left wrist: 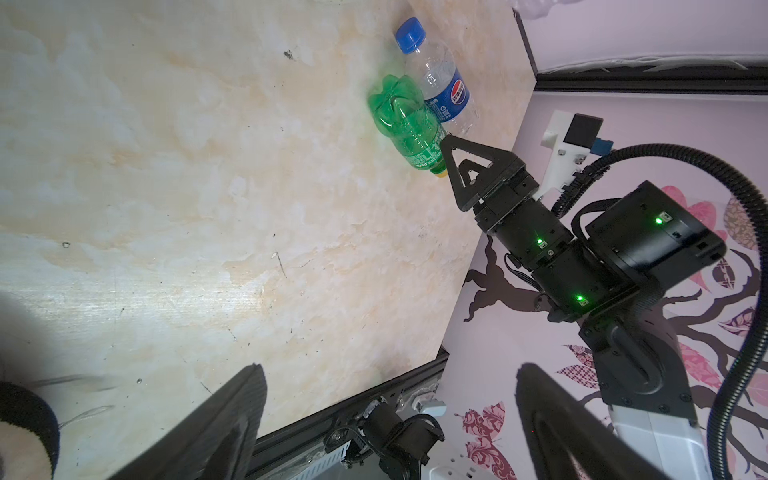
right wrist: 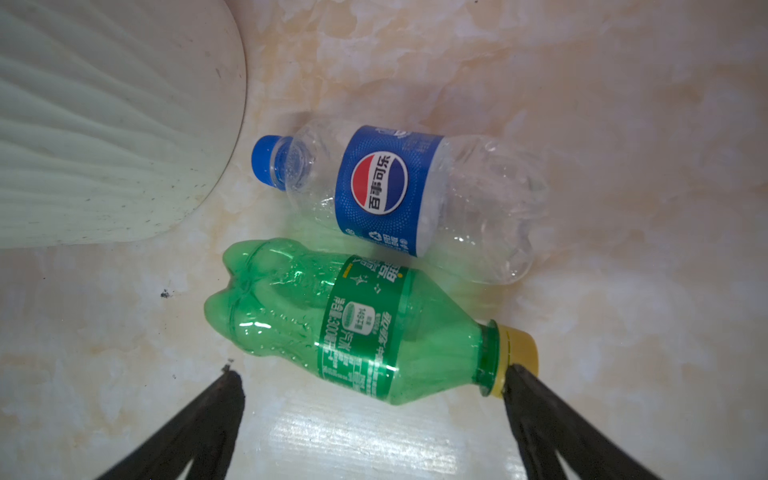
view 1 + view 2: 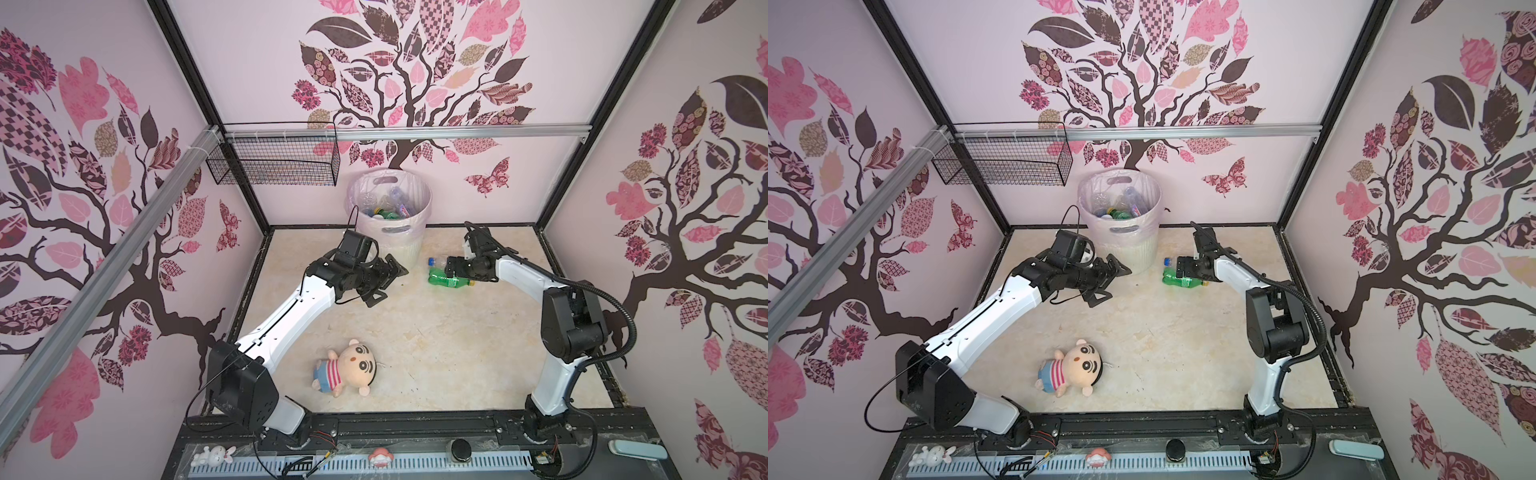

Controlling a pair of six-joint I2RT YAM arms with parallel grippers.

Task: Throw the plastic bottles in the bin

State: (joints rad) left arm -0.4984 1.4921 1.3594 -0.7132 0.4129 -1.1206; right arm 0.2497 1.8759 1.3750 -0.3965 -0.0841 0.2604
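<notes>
Right gripper [image 2: 372, 372], released, spans the green bottle [image 2: 332, 320] lengthwise; closing may skid it against the clear bottle [image 2: 395, 191] just beyond.

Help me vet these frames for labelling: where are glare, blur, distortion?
In both top views the wide lens splays the frame posts outward; all sharp. Left wrist view: its own jaws dark and blurred, sheen on the table. Right wrist view: white glare between the jaws, bin wall soft, green bottle crisp.
</notes>
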